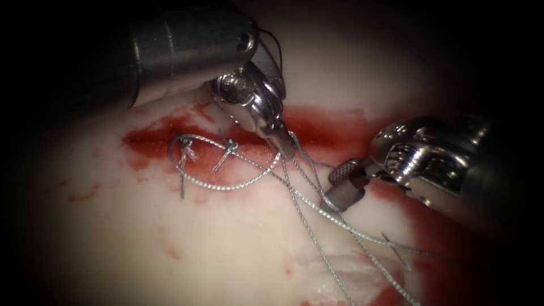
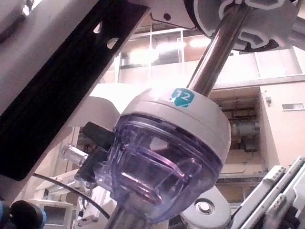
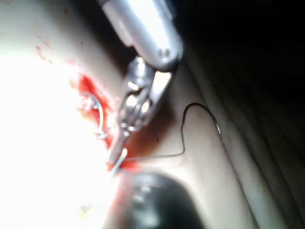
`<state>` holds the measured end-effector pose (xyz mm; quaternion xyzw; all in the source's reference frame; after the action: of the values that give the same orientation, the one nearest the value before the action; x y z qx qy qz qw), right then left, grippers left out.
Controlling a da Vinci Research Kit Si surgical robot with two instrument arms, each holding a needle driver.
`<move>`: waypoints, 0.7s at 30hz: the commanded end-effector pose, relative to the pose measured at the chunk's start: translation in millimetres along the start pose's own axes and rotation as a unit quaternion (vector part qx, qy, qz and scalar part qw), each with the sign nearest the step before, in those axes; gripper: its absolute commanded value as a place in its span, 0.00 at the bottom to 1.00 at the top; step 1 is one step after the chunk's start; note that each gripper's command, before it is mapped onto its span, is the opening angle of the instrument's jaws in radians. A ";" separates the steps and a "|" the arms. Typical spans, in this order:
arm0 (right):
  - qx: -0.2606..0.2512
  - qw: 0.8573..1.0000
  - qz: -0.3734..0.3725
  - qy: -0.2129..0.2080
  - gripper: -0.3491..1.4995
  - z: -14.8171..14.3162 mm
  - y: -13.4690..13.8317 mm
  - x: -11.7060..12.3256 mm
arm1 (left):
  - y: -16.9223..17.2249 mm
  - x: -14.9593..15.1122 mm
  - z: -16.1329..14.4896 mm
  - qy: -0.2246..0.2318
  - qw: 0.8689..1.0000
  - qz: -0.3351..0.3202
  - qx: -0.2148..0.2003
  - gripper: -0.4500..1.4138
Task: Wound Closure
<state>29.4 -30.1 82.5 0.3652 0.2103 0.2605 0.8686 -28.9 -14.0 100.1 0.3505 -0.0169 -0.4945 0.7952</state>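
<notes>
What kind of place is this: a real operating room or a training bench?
Most likely a bench for suture practice. The tissue is a pale slab with a cut, red fluid and knotted thread; the left tool, jaws shut, holds thread, and the right tool is open. The left wrist view shows a lab hall.

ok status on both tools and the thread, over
Left tool shut on the thread at the cut. Right tool open, holding nothing, thread strands beside it. Two knots left along the cut.
</notes>
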 end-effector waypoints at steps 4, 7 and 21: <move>0.006 1.000 -0.002 -0.009 0.31 0.9 0.2 0.7 | -0.4 -1.1 -1.0 -0.003 1.000 0.001 -0.001 0.00; 0.011 1.000 0.018 -0.015 0.30 1.1 0.0 0.5 | -0.4 -1.0 -1.1 -0.001 1.000 0.001 -0.003 0.00; -0.007 0.998 0.034 -0.046 0.00 1.2 -0.1 0.7 | -0.4 -0.3 -0.7 0.008 1.000 0.003 -0.017 0.00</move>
<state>29.9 -31.5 83.0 0.3781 0.1532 0.2765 0.8701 -28.4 -15.1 100.0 0.3415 0.0022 -0.4878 0.8034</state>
